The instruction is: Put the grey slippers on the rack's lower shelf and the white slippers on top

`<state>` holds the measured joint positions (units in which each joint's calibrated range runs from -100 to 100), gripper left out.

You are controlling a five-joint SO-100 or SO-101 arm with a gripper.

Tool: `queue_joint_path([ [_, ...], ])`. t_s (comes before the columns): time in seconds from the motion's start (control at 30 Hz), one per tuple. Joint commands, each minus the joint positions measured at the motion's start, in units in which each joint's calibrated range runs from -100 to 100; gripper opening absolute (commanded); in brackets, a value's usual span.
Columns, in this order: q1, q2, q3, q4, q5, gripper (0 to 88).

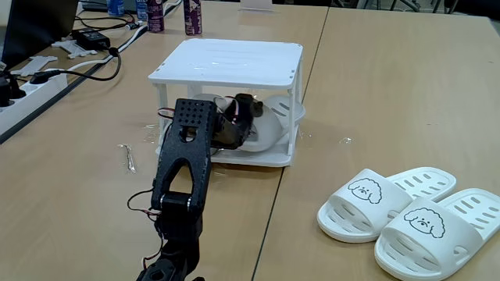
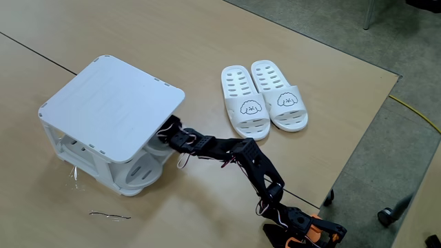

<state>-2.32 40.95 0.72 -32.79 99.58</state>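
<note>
Arm reaches under the rack's (image 1: 226, 61) top to the lower shelf (image 1: 269, 156) where grey slippers (image 1: 266, 129) lie, fingers (image 1: 244, 109) hidden, state unreadable; white slippers (image 2: 265, 100) near the counter's (image 1: 375, 86) edge look light, bendy; grip strap.

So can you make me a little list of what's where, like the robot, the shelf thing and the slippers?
rack: white, two tiers, on the wooden table, flat top bare
gripper: reaching into the lower shelf; jaws hidden
grey slippers: on the lower shelf, partly hidden by the arm
white slippers: side by side on the table beside the rack, puppy faces up
</note>
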Motion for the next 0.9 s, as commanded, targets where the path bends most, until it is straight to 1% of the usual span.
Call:
queue_joint_path([
  [0.0,3.06,-3.46,-2.93,-0.08,0.42,27.9],
  [0.07,3.14,-7.42,2.30,-0.17,0.42,27.9],
  [0.2,2.40,-21.55,22.15,-0.26,0.42,27.9],
  [0.5,3.14,-49.15,55.71,-1.21,0.42,27.8],
  [0.53,3.23,-52.85,59.41,-3.19,0.42,26.3],
  [0.57,3.23,-56.81,63.29,-5.86,0.42,21.5],
  [0.6,3.14,-60.34,67.35,-8.80,0.42,14.8],
  [0.63,3.06,-64.21,72.85,-12.59,0.42,4.4],
  [0.67,2.65,-66.57,77.36,-15.61,0.42,0.0],
  [0.7,2.32,-68.08,81.96,-19.24,0.42,1.6],
  [0.77,0.35,-68.50,90.62,-27.43,0.42,0.7],
  [0.87,-0.64,-65.31,98.20,-32.35,0.42,0.7],
])
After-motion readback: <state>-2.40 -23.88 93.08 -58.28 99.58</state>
